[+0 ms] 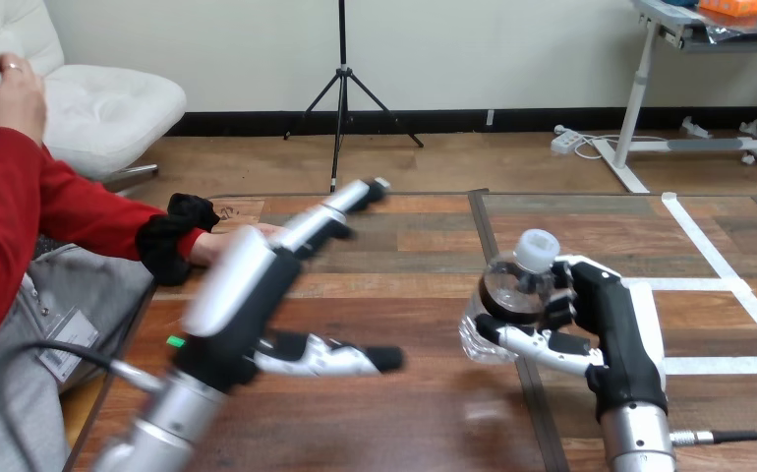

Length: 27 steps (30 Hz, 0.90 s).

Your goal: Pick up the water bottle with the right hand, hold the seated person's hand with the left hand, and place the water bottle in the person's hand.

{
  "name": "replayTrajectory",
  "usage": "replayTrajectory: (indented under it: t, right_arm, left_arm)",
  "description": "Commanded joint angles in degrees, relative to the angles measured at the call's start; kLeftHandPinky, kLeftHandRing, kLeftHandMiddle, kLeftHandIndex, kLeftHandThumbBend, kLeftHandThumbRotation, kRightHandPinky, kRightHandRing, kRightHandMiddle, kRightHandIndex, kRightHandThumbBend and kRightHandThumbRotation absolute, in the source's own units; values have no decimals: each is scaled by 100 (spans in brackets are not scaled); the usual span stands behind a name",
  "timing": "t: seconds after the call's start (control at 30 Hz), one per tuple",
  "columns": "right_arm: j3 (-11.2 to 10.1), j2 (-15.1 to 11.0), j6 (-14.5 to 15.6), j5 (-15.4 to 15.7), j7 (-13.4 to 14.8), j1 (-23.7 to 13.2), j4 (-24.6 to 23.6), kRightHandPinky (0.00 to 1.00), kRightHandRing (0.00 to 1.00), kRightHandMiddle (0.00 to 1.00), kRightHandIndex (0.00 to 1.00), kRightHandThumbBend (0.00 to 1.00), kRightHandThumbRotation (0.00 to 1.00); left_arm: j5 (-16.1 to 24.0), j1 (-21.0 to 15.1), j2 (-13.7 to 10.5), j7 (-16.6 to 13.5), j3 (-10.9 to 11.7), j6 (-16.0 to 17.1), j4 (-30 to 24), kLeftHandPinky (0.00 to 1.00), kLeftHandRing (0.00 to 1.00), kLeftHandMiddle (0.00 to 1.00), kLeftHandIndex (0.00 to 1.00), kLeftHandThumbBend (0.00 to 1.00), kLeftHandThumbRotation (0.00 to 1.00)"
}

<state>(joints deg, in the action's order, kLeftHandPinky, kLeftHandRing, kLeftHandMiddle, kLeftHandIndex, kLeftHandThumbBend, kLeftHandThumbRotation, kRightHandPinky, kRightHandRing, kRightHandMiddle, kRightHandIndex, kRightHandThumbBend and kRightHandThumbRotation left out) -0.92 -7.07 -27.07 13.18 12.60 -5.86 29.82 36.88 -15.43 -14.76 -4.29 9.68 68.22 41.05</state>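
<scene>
Grasping the water bottle [502, 293], the right hand [615, 320] curls its fingers round it; the left hand [247, 285] is released.

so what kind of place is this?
Probably a lab-style handover test bench: wooden table marked with white tape, a person seated beside it, the right robot hand gripping a water bottle.

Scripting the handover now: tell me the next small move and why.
Probably move the open left hand to the person's hand: its fingers are straight, not yet round that hand on the table, no grip visible. The right hand already grips the water bottle, so the bottle can wait.
</scene>
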Motion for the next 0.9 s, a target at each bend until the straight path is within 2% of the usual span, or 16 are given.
replayTrajectory:
  t: [0.0, 0.17, 0.4, 0.87]
  right_arm:
    - [-27, -71, -119, -8, 24, -388, -533, 36, 41, 56, 54, 83, 0]
    - [-25, -72, -134, 22, 28, -350, -568, 36, 42, 56, 54, 83, 0]
    - [-40, -70, -135, -5, 17, -337, -567, 38, 43, 56, 54, 83, 0]
    - [-47, -95, -164, 11, 25, -358, -505, 38, 43, 56, 54, 83, 0]
  left_arm:
    - [181, -430, -443, -524, -51, -41, -297, 72, 85, 87, 90, 100, 55]
    - [327, -458, -720, -800, -175, -165, -300, 74, 86, 88, 90, 100, 56]
    - [326, -422, -969, -1022, -343, -243, -345, 74, 85, 88, 90, 100, 57]
    - [167, -276, -1183, -1275, -623, -263, -359, 74, 85, 88, 89, 100, 59]
